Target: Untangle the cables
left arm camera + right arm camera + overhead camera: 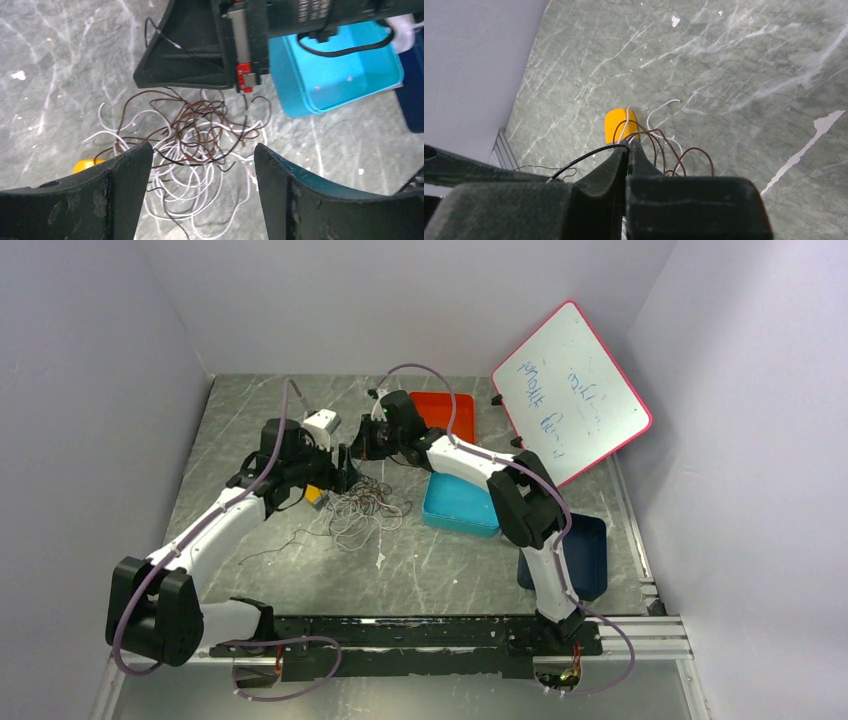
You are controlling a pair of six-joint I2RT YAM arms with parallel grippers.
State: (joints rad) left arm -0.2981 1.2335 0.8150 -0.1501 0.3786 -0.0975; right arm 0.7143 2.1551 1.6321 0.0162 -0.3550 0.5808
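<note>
The cables [365, 508] lie in a loose tangle of white, brown and black loops on the grey table, and show in the left wrist view as cables [197, 145]. My left gripper [202, 167] hangs just above the tangle, open, its fingers [125, 175] either side of the loops and gripping nothing. It sits at the heap's left rim as left gripper [336, 474]. My right gripper [629, 146] is shut on a thin black cable [584, 157] that runs off to the left from its tip. It hangs over the heap's far edge as right gripper [353, 452].
A small yellow object [620, 125] lies beside the tangle, left of it as yellow object [314, 494]. A light blue tray [460, 505], a red tray [445, 408] and a dark blue tray [588, 555] stand to the right. A whiteboard [572, 390] leans at back right.
</note>
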